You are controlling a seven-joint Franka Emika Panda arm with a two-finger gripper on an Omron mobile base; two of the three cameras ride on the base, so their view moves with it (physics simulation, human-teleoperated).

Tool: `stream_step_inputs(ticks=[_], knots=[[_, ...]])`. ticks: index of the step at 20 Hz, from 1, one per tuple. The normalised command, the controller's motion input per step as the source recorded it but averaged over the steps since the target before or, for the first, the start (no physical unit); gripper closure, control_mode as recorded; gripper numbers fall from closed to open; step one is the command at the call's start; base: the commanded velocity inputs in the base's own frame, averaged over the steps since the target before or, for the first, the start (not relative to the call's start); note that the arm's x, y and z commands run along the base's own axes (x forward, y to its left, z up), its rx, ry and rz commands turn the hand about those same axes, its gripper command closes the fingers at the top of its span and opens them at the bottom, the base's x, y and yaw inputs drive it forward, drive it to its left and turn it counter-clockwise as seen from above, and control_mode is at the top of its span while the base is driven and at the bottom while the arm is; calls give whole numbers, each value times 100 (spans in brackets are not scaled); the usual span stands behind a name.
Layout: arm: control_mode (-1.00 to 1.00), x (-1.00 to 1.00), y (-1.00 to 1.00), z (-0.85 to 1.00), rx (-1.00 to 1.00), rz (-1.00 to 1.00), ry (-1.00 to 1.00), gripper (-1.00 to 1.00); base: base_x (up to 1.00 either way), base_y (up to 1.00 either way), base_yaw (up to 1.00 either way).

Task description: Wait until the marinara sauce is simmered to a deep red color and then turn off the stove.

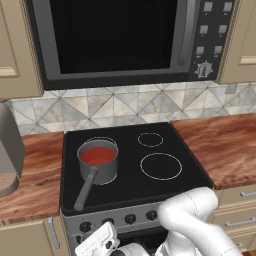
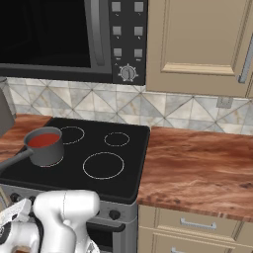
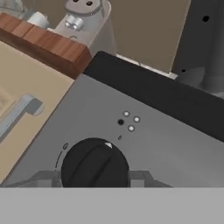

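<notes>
Clamped between the claw (image 3: 94, 178) tips at the bottom of the hand view sits a black knob (image 3: 94, 165), its ridge running lower left to upper right. That knob is leftmost on the stove (image 1: 131, 171) panel. Left base view adds the red sauce (image 1: 97, 155), centre-left, in its pan.

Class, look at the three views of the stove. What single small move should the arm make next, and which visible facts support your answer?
Probably let go of the knob, already at off. The end effector is shut on that knob on the stove front panel, its fingers flanking it in the hand view. The marinara sauce in the saucepan already looks red, so waiting longer seems unnecessary.
</notes>
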Motion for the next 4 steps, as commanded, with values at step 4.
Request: stream_step_inputs(ticks=[4], knots=[[-100, 0, 0, 15, 34, 0, 12, 100, 0, 0, 0]])
